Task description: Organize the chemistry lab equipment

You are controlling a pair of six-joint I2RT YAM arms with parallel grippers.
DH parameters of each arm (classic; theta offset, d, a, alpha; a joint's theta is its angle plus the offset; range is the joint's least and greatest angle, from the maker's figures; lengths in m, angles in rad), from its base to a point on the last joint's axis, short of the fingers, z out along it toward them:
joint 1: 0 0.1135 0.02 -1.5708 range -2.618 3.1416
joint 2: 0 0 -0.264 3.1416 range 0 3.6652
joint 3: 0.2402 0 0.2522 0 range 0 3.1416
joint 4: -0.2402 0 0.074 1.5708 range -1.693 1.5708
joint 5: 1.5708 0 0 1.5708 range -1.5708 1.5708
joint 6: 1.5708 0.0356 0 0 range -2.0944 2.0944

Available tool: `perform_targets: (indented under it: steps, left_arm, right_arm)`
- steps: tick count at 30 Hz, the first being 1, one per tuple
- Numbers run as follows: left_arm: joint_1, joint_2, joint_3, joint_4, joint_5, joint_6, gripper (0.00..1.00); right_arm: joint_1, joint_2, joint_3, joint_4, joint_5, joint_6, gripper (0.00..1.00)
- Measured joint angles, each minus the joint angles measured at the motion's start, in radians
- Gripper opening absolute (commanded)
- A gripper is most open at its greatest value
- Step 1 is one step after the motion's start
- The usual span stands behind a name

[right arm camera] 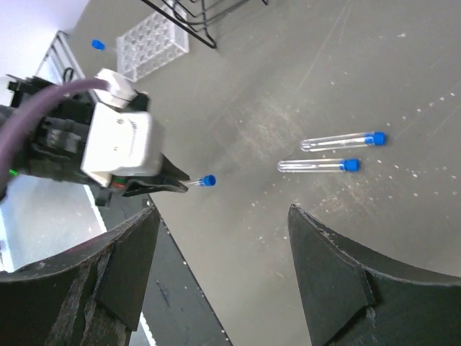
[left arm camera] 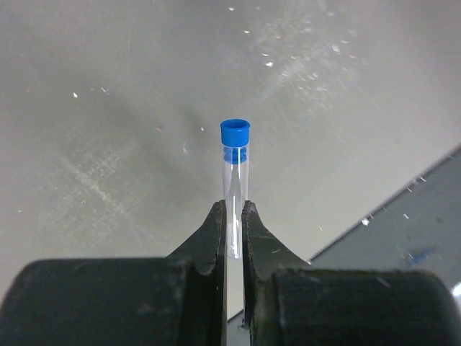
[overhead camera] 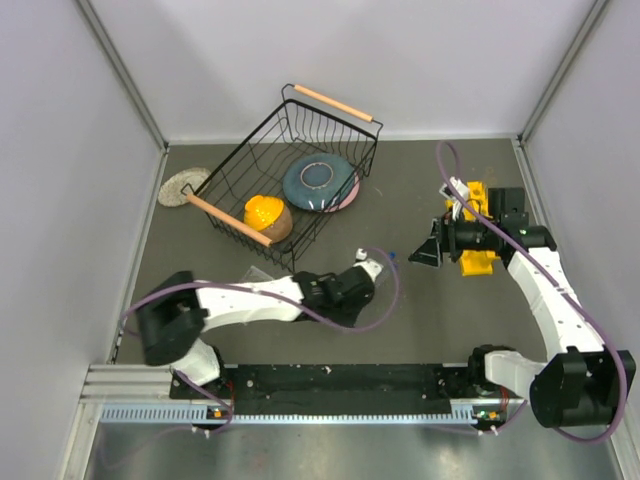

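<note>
My left gripper point(left arm camera: 234, 205) is shut on a small clear tube point(left arm camera: 235, 173) with a blue cap point(left arm camera: 235, 132), held above the table; it also shows in the top view point(overhead camera: 380, 262) and the right wrist view point(right arm camera: 162, 180). My right gripper point(right arm camera: 222, 210) is open and empty, beside the yellow holed rack point(overhead camera: 476, 238) in the top view point(overhead camera: 428, 248). Two more capped tubes point(right arm camera: 342, 141) point(right arm camera: 318, 166) lie side by side on the table. The clear plastic rack point(right arm camera: 151, 43) stands near the basket, with another blue cap point(right arm camera: 97, 45) beside it. I cannot make out the glass rods.
A black wire basket point(overhead camera: 350, 150) with wooden handles holds a blue plate point(overhead camera: 318, 183) and an orange bowl point(overhead camera: 265, 213) at the back left. A round mat point(overhead camera: 183, 186) lies left of it. Walls close in the table on three sides.
</note>
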Motion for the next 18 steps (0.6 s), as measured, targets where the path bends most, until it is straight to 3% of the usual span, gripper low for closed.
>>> perform_targets:
  steps: [8,18]
  left_arm:
    - [0.0,-0.381,-0.226,0.219,0.055,0.082,0.01]
    - [0.009,-0.523,-0.241,0.31,0.066,0.1,0.01]
  right_arm:
    - [0.082,0.002,-0.027,0.015,-0.109,0.036,0.7]
    - [0.307,0.043,-0.044,0.158,-0.098,0.309,0.61]
